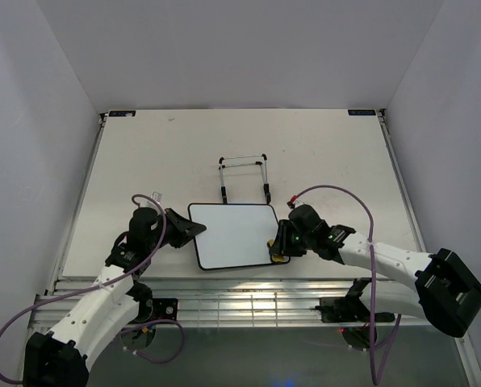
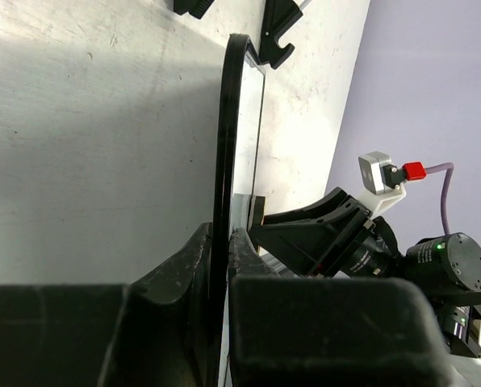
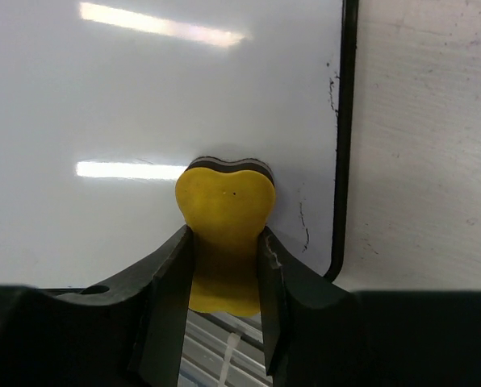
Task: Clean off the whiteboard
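The whiteboard is held tilted near the table's front edge, white with a thin black rim. Its face looks clean apart from faint dark specks near the right rim. My left gripper is shut on the board's left edge, seen edge-on in the left wrist view. My right gripper is shut on the yellow eraser and presses it on the board's front right corner. The eraser also shows in the top view.
A thin silver metal stand stands just behind the board. A slotted metal rail runs along the table's front edge under both arms. Purple cables loop off both wrists.
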Controlling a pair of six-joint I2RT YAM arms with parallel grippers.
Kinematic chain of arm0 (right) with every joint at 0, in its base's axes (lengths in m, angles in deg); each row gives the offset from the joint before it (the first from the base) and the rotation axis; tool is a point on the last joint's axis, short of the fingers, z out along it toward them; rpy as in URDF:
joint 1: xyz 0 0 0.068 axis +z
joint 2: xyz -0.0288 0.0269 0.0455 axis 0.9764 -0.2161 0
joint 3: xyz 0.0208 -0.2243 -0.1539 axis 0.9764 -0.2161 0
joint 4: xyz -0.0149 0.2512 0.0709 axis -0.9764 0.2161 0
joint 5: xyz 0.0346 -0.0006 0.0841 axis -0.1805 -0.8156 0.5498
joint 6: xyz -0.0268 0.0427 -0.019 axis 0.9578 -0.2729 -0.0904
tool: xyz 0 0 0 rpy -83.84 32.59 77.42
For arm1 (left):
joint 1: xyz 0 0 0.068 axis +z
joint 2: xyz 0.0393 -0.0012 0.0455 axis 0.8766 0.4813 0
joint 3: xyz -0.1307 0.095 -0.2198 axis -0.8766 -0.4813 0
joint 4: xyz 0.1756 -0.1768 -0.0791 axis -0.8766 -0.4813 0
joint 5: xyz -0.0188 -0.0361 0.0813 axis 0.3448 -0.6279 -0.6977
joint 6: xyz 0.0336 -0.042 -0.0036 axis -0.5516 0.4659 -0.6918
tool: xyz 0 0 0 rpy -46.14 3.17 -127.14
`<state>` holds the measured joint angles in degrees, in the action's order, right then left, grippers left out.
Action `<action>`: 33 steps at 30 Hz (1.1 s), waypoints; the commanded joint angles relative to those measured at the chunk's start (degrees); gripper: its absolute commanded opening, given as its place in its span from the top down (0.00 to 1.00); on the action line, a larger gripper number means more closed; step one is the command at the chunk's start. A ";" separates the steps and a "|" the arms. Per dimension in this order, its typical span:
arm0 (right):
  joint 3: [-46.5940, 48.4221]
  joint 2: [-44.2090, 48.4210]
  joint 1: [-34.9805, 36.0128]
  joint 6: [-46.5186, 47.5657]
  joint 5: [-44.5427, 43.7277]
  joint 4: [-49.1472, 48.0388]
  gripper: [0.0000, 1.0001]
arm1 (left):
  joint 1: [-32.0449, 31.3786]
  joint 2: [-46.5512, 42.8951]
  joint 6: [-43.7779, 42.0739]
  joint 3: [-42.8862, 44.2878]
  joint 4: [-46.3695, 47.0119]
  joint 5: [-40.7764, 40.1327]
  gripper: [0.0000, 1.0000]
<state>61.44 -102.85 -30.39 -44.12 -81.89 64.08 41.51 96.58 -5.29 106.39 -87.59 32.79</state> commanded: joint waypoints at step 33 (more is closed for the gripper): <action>11.09 -12.28 -20.74 21.20 6.38 31.47 0.79 | 1.01 -19.64 -3.09 5.05 -24.64 -12.48 1.00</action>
<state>71.82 -117.63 -46.28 -27.01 -63.99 81.82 42.01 78.07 -6.82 109.16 -107.28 26.30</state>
